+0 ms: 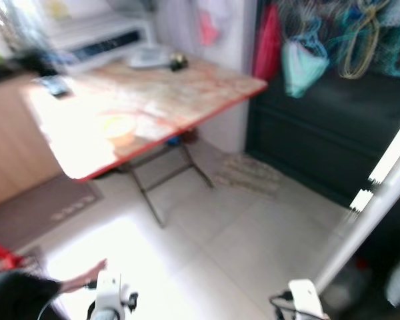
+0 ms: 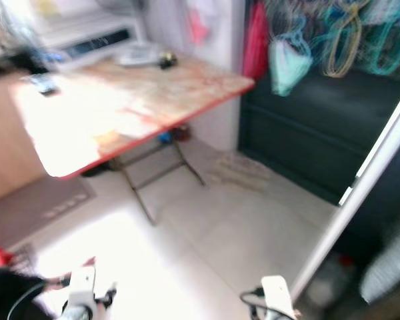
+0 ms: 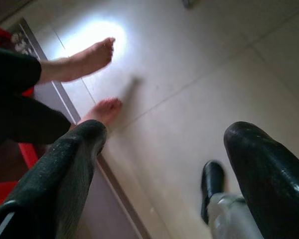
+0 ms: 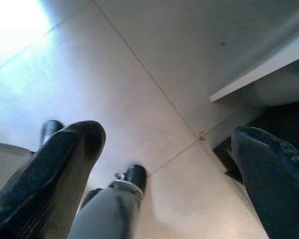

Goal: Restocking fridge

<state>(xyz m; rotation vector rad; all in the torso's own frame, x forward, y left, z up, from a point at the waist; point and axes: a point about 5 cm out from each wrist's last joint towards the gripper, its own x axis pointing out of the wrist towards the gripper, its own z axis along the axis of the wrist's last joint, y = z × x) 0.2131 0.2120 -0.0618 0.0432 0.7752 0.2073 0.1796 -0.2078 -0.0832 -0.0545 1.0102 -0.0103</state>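
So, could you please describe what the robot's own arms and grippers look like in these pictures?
Each arm ends in a pale silver-white wrist casing with dark cabling beside it, seen low in the head views. The left gripper has two long, thick black fingers with rounded tips and a faintly textured, matte surface. The right gripper looks the same: two broad black fingers, slightly glossy at the edges.

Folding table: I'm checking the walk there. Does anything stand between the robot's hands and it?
Nothing visible does; only floor tiles lie before the table. A person's feet are off beside the left hand.
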